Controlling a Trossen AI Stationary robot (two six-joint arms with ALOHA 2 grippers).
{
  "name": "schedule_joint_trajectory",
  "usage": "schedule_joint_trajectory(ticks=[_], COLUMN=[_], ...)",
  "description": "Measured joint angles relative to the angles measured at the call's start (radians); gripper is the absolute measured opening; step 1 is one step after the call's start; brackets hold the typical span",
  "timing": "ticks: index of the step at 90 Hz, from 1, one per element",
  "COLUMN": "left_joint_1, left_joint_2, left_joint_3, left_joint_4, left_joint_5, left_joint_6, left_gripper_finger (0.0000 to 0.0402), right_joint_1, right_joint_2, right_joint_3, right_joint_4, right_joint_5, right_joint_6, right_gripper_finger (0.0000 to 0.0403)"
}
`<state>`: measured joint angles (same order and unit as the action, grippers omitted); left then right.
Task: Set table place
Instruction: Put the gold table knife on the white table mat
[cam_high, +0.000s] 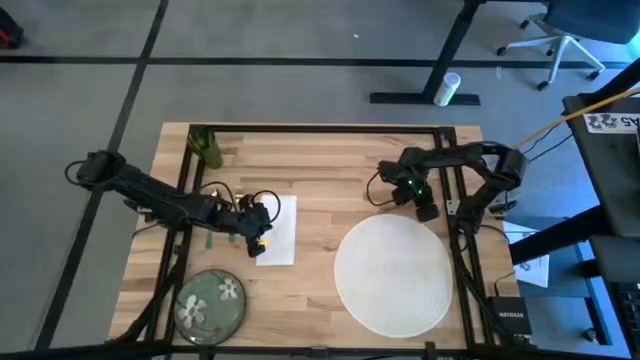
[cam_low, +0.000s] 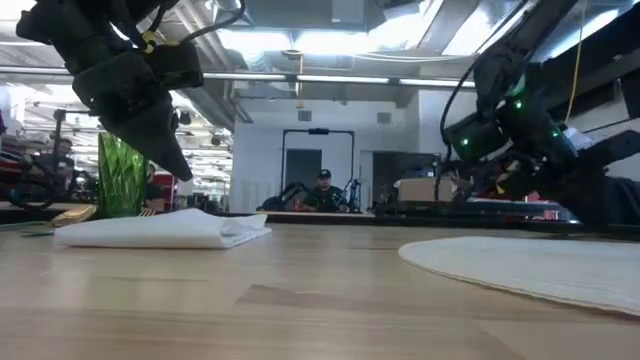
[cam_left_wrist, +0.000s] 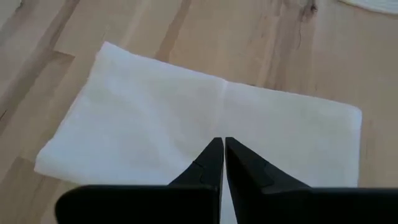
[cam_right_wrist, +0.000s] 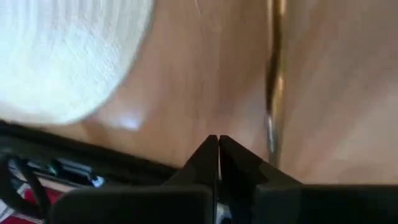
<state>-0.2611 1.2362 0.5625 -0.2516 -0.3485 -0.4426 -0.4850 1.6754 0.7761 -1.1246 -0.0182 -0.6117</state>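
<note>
While closed, left tool (cam_high: 262, 225) above white napkin (cam_high: 280, 232), apart.

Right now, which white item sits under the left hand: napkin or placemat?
The napkin: the folded rectangle under the left hand. The round woven placemat lies apart, nearer the right arm.

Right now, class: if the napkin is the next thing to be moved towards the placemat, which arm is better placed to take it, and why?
The left. Its gripper, fingers shut, hangs directly over the white napkin. The right gripper, also shut, is across the table, beyond the placemat.
</note>
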Motion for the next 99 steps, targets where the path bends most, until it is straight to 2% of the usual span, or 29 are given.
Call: schedule_joint_trajectory(ticks=[48,74,84,99], left_joint_1=[0.000,0.000,0.000,0.000], left_joint_2=[0.000,0.000,0.000,0.000], left_joint_3=[0.000,0.000,0.000,0.000], left_joint_4=[0.001,0.000,0.000,-0.001], left_joint_5=[0.000,0.000,0.000,0.000], left_joint_6=[0.001,0.003,0.003,-0.001], left_gripper_finger=[0.0000,0.0000,0.0000,0.0000], right_joint_1=[0.000,0.000,0.000,0.001], right_joint_2=[0.024,0.023,0.024,0.022], right_joint_3=[0.085,0.133,0.142,0.145], right_joint_4=[0.156,0.301,0.383,0.483], right_joint_5=[-0.028,-0.059,-0.102,-0.234], right_joint_6=[0.058,0.122,0.165,0.212], right_gripper_finger=[0.0000,0.0000,0.0000,0.0000])
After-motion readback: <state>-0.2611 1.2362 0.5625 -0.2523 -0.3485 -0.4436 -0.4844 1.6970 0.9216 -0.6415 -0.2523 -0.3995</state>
